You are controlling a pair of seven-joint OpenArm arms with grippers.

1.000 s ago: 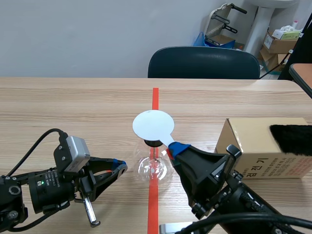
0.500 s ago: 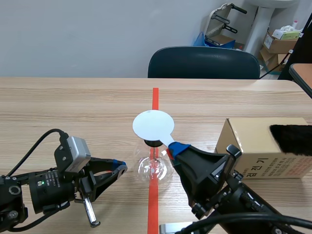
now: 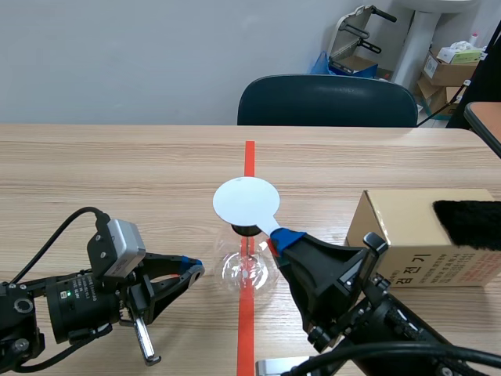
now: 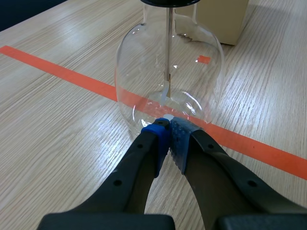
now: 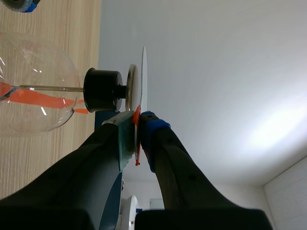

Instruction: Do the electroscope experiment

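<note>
The glass flask (image 4: pixel 139 72) is cut off at its stopper in the left wrist view. The black fur (image 3: pixel 468 223) is cut off by the scene view's edge.

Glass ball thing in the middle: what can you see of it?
A round, clear glass flask, upright on the table over the orange-red tape line. A black stopper plugs its neck; a thin metal rod hangs inside. A grey plate tops it, under the right gripper's white disc. The shut left gripper sits at its base.
</note>
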